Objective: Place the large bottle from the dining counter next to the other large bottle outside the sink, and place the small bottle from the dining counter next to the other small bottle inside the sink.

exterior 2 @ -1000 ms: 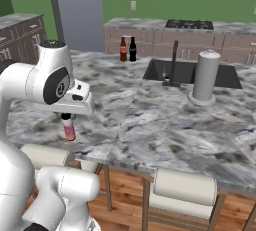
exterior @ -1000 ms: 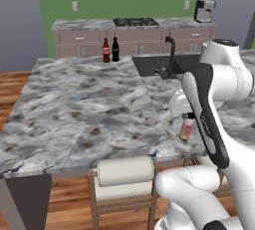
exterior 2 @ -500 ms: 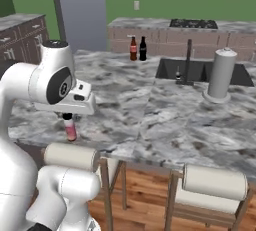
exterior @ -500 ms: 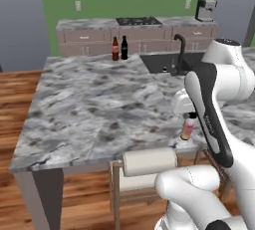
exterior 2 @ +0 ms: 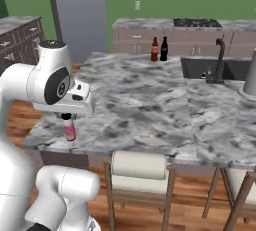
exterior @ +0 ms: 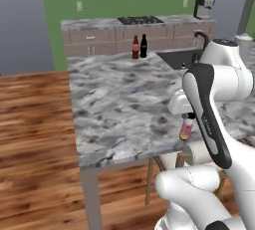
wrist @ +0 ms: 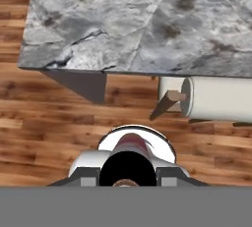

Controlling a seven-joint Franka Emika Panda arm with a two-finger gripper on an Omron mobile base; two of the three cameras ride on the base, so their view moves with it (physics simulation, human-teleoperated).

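Your base has swung left; claw (exterior 2: 69, 120) stays clamped on small bottle (exterior 2: 70, 131), off the table (exterior 2: 145, 100). Sink (exterior 2: 220, 68) drop-off pending.

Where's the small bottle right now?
The small bottle hangs in the shut claw, at the counter's near edge by the stool, far from the sink.

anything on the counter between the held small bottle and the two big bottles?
Nothing: in the right base view the dining counter is bare marble from the small bottle in the gripper to the large bottle and the other large bottle.
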